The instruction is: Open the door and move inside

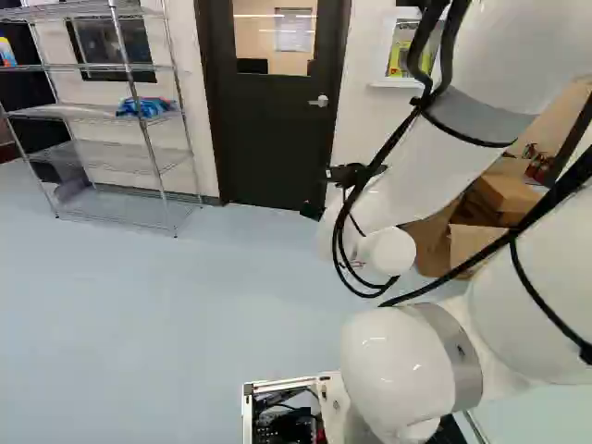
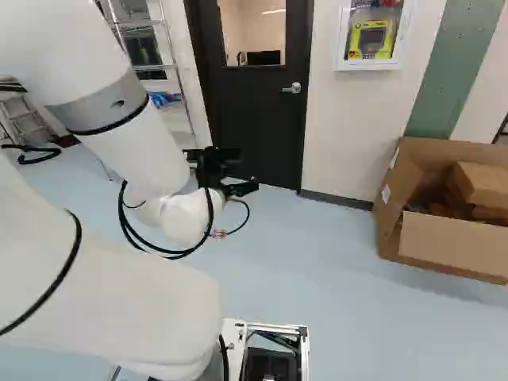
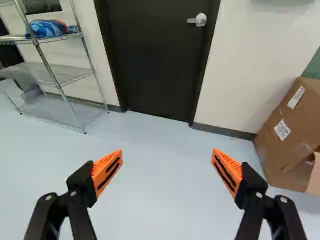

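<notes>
One dark door [image 3: 155, 65], shut, in the wall ahead of gripper [image 2: 238, 171]; long axis upright. Wire shelving [image 3: 62, 110] near door side opposite handle [image 3: 192, 21]. Open cardboard box [image 2: 452, 254] on floor, beyond handle side. White wall cabinet [image 2: 371, 60] above, between door and box. Gripper fingers [image 3: 107, 170] spread wide. Handle lever level, pointing toward shelving.

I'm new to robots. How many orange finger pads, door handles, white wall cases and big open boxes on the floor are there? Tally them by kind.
Orange finger pads: 2
Door handle: 1
White wall case: 1
Big open box: 1
Total: 5
</notes>
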